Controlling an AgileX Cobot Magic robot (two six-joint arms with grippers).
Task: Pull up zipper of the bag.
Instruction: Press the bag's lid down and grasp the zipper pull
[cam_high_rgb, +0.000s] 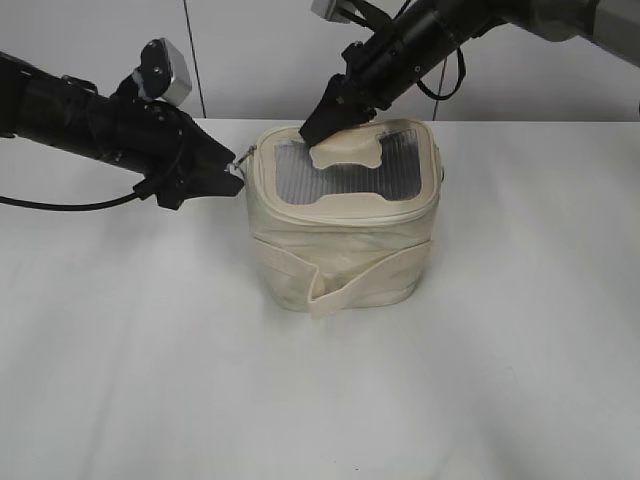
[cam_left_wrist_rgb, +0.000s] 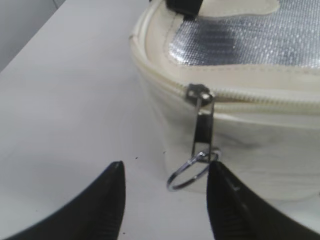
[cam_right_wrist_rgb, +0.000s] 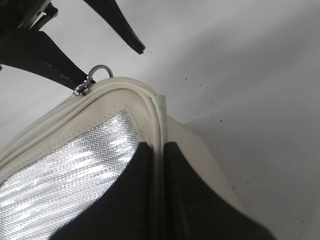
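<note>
The cream bag (cam_high_rgb: 345, 250) stands mid-table, its grey mesh window facing up. Its zipper (cam_left_wrist_rgb: 260, 95) runs round the top rim. A silver pull with a ring (cam_left_wrist_rgb: 192, 170) hangs at the bag's left corner, also seen in the right wrist view (cam_right_wrist_rgb: 92, 80). My left gripper (cam_left_wrist_rgb: 165, 195) is open; the ring lies between its fingertips, against the right finger. In the exterior view this gripper (cam_high_rgb: 232, 172) sits at the bag's left top corner. My right gripper (cam_right_wrist_rgb: 160, 170) is shut on the bag's rim at the far edge (cam_high_rgb: 325, 122).
The white table (cam_high_rgb: 150, 350) spreads all around the bag. A pale wall (cam_high_rgb: 250, 50) stands behind the table's far edge. Both black arms reach in from the upper left and upper right.
</note>
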